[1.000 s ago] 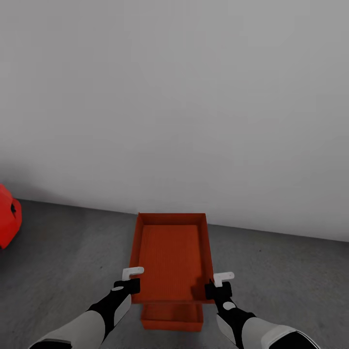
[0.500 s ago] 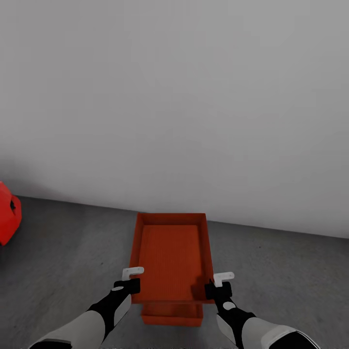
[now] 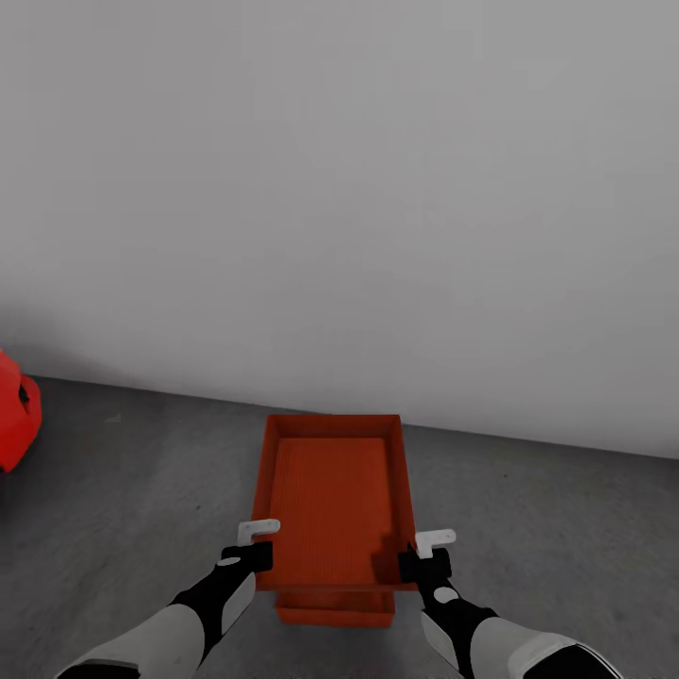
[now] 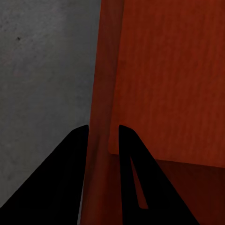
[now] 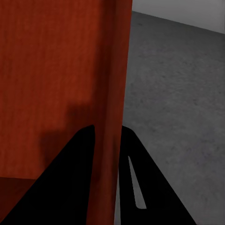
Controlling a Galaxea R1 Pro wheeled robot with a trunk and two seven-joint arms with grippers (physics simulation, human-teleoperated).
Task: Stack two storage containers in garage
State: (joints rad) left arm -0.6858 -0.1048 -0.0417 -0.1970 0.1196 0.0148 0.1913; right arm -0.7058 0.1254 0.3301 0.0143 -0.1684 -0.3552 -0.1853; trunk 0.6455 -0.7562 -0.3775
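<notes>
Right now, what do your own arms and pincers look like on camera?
Both forearms are white with black wrist sections. The left pincer and right pincer have black bodies topped by small white L-shaped brackets. In the wrist views the fingers are plain black, tapering wedges.

Count: 2 storage containers, upper container (image 3: pixel 332 500) between the tools, lower container (image 3: pixel 335 611) partly visible beneath it. 2 tools: left tool (image 3: pixel 253 545) at upper container's left wall, right tool (image 3: pixel 426 554) at its right wall. 1 red car (image 3: pixel 17 422), only an edge in view, well out beyond left tool. 1 wall (image 3: pixel 339 207) ahead of both tools. 1 floor (image 3: pixel 547 528).
</notes>
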